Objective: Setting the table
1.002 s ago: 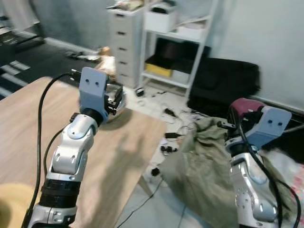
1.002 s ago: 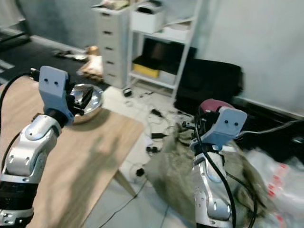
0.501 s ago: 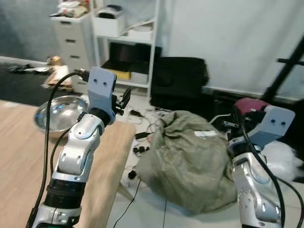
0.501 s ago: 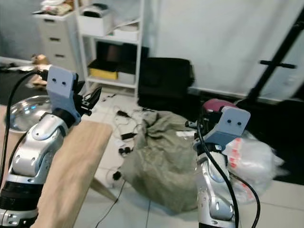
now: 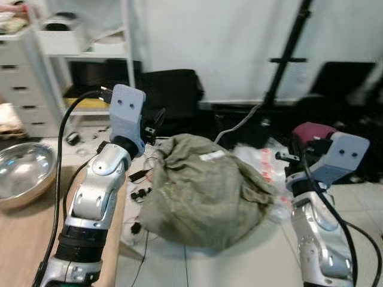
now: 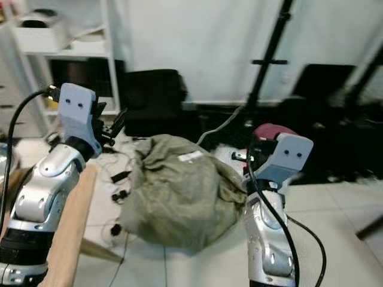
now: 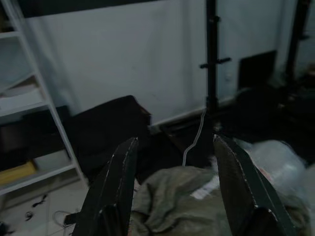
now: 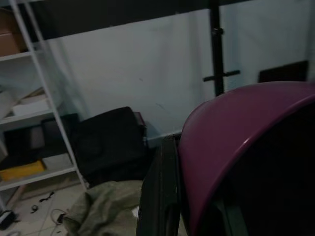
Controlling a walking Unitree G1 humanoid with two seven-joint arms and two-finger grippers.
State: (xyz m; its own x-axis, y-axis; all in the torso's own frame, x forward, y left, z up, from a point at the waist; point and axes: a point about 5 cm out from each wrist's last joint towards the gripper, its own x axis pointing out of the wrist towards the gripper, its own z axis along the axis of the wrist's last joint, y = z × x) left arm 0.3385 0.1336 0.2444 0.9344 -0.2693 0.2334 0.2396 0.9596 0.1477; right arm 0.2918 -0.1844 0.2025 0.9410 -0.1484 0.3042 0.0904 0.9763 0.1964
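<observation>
The right tool point(image 8: 197, 196) is clenched on a dark pink bowl point(image 5: 312, 133), which it holds raised in front of the robot, on its right side, above the tiled floor point(image 5: 239, 263). In the right wrist view the bowl's curved rim point(image 8: 236, 128) is very close to the camera and one black finger point(image 8: 160, 196) lies against the bowl's outer wall.

The left tool point(image 7: 170, 191) is released: its two black fingers point(image 7: 115, 187) stand apart with nothing between them. It is lifted at about the height of the robot's chest and points toward the far wall, above the edge of the wooden desk point(image 5: 18, 239).

On the desk, at the robot's left, there is a shiny metal bowl point(image 5: 21, 176). It stands upright and is well apart from both tools.

On the floor between the two arms lies a big olive-green cloth sack point(image 5: 200, 191), crumpled, with a white label on its top. Just beside it, on the robot's right, is a clear plastic bag point(image 5: 260, 164) with red print. Some black cables point(image 5: 140, 194) lie on the tiles between the desk and the sack.

Behind the sack a black bag point(image 5: 170, 95) is next to the white wall, and a white shelf unit point(image 5: 90, 48) stands beside it, with white boxes on its upper shelf. A black stand pole point(image 5: 287, 54) rises near the wall.
</observation>
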